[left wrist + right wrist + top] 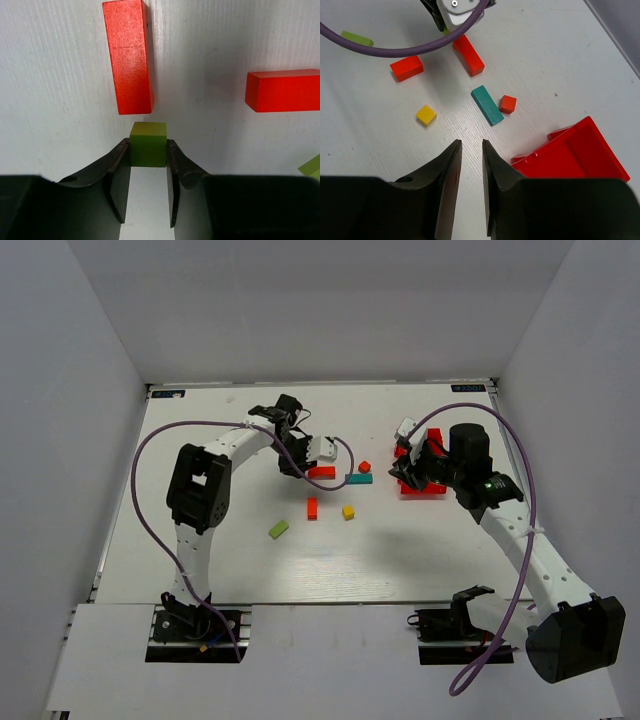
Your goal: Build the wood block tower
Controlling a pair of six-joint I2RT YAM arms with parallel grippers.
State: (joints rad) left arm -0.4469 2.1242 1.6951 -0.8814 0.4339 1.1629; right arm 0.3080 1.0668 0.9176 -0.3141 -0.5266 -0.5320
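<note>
Six loose blocks [320, 472] — one lime cube [148, 144] in the left hand [148, 148]

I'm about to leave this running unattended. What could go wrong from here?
The left gripper pinches the green cube only at its fingertips, so it may slip or twist.
The red bar lies just ahead of that cube and could get knocked.

The right gripper [471, 145] is seen at the bottom edge, its jaws parted narrowly with nothing between them. A teal bar [487, 105] is laid just beside a red cube [507, 104], and a yellow cube [426, 114] is set apart to their left. Farther up, a short red bar [406, 68], a long red bar [468, 55] and a lime bar [357, 38] are spread near a purple cable [395, 50]. A red bin [570, 150] is seen at the right.
</note>
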